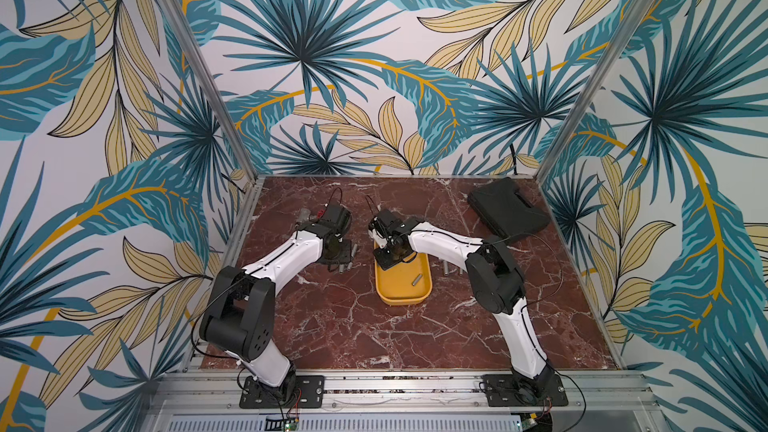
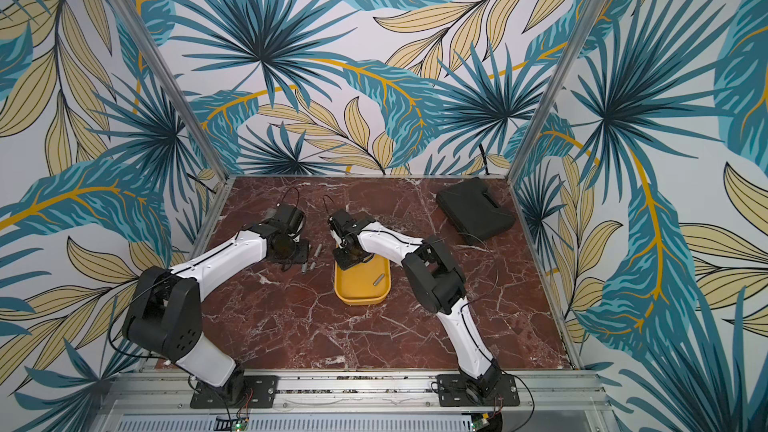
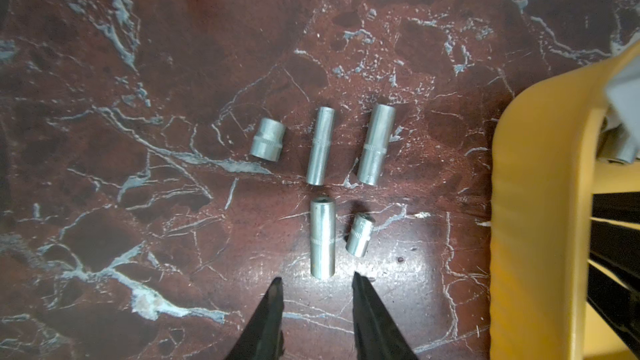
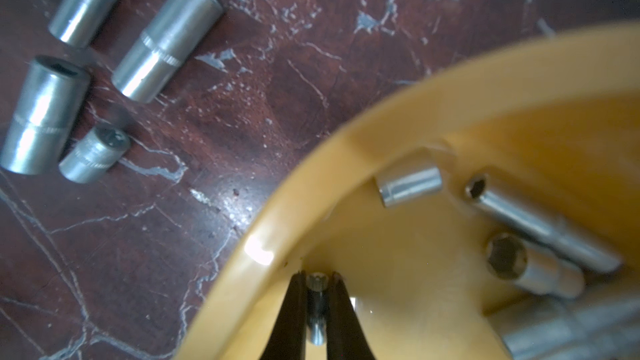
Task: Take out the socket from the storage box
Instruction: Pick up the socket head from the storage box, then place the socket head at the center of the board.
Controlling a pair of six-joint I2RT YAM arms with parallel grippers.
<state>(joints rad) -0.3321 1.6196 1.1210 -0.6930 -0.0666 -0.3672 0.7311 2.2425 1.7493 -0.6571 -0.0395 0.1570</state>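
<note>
Sockets (image 3: 322,237), five, lie on the table (image 3: 138,167) before the left end effector (image 3: 317,285), jaws apart and empty: a count only the left wrist view gives. At centre, the storage box (image 1: 403,297); the right wrist view alone shows the right end effector (image 4: 318,280) clamped on a slim socket (image 4: 317,306) inside it. Black case (image 1: 509,205) far right.

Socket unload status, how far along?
Done: at least seven sockets lie on the table beside the storage box. In hand: right jaws closed on a small socket inside the box. Remaining: at least three more sockets in it.
</note>
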